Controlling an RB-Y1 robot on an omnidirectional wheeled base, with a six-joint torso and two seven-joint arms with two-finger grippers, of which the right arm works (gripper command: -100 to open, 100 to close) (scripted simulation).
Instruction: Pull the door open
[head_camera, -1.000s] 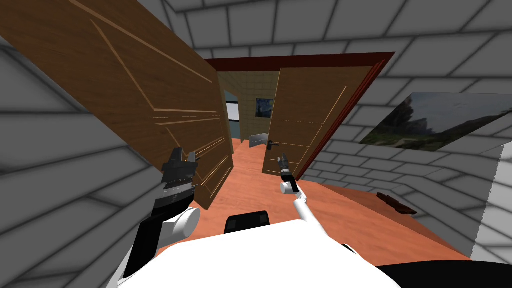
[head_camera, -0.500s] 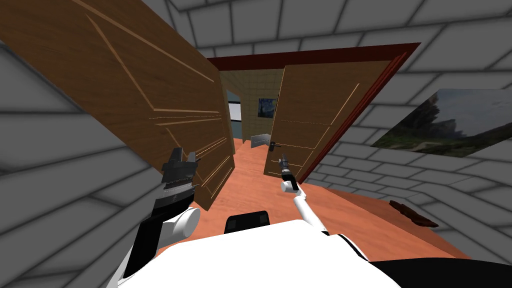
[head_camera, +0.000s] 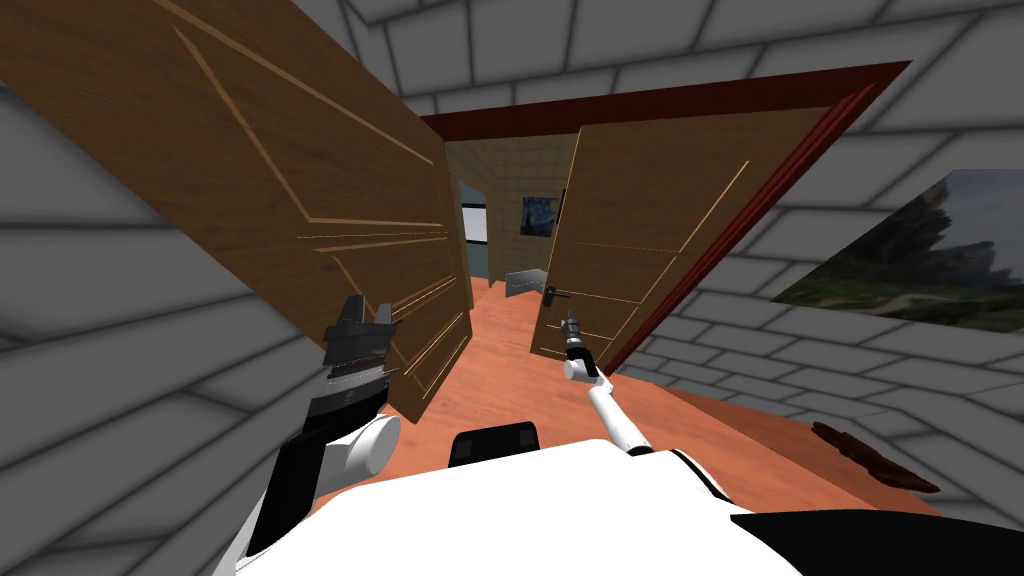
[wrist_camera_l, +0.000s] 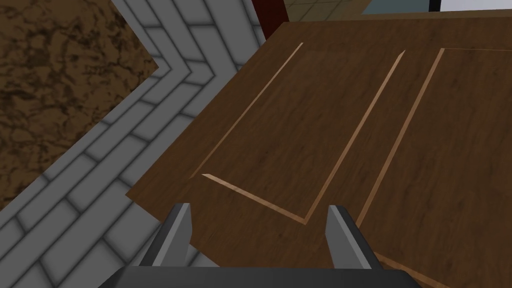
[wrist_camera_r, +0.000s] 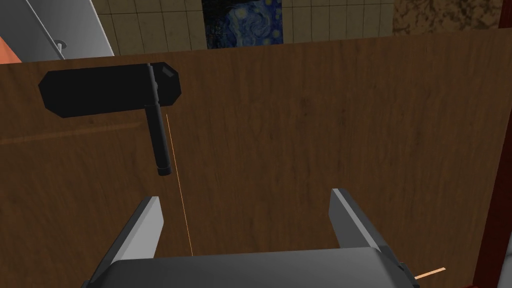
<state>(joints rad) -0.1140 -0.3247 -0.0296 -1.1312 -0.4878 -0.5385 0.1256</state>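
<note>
Facing a brown wooden door (head_camera: 650, 230), swung partly out of its dark red frame (head_camera: 660, 100) at the right side of the doorway. Seeing its black handle (wrist_camera_r: 159, 130) near the door's free edge, the lever hanging from a black plate (wrist_camera_r: 95, 90). Holding the right gripper (wrist_camera_r: 245, 197) close before the door's face, just beside the handle: fingers spread wide, grasping nothing, the lever's tip near one finger (wrist_camera_r: 147, 220) but outside the gap and apart from it.

Holding the left gripper (head_camera: 368, 308) raised before a second brown door (head_camera: 300, 180), swung wide toward the grey brick wall (head_camera: 120, 300) on the left; fingers there likewise apart and empty, close to its panelled face.

Between the two doors, looking along an orange-red floor (head_camera: 500, 360) to a tiled back wall with a blue swirling painting (head_camera: 540, 215). On the right-hand brick wall, seeing a landscape picture (head_camera: 920, 260); at that wall's foot, a dark brown thing (head_camera: 875, 458) on the floor, too small to name.
</note>
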